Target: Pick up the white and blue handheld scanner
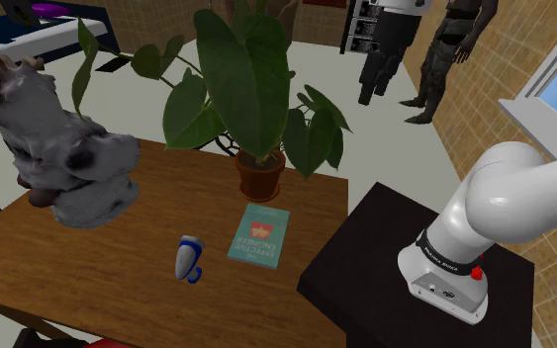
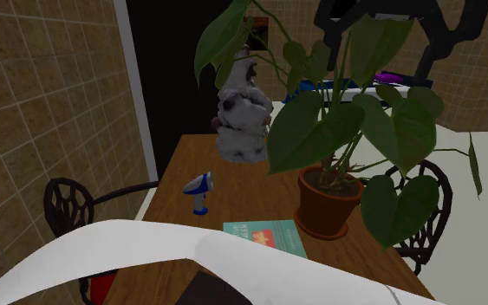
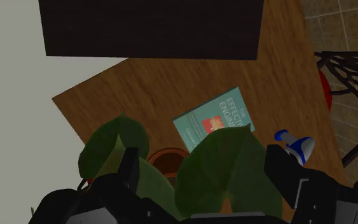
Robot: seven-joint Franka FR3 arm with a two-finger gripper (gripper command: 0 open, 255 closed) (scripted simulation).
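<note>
Gripper (image 3: pixel 204 153): fingers spread apart, nothing between them but air and foliage. Empty. It hangs high over the table (image 3: pixel 139 89), looking straight down through leaves of the potted plant (image 3: pixel 225 162).

Outward from the tool: pot rim directly below, then a teal book (image 3: pixel 215 118) flat on the wood beyond the leaves. The handheld scanner (image 3: pixel 295 145) lies just outside one finger, on the wire-chair (image 3: pixel 349 76) side, well below. The robot's dark stand (image 3: pixel 152 28) is on the far side of the book.

Scanner on tabletop, clear of book, nothing touching it. In the shoulder view (image 1: pixel 188 259) it sits near the table's front edge.

Handling (est.): small, light, rigid shell. Prob. smooth and rounded, so it may slip or roll under a pinch. Not fragile-looking. Best hold: across the narrow neck/grip, jaws closing on the short axis.

Pointing: in the second ext. view (image 2: pixel 198 189) the white nose heads away from plant and book, twd the chair-side edge, w/ blue grip end opposite. Long axis approx. nose-to-grip. Exact tilt unclear.
</note>
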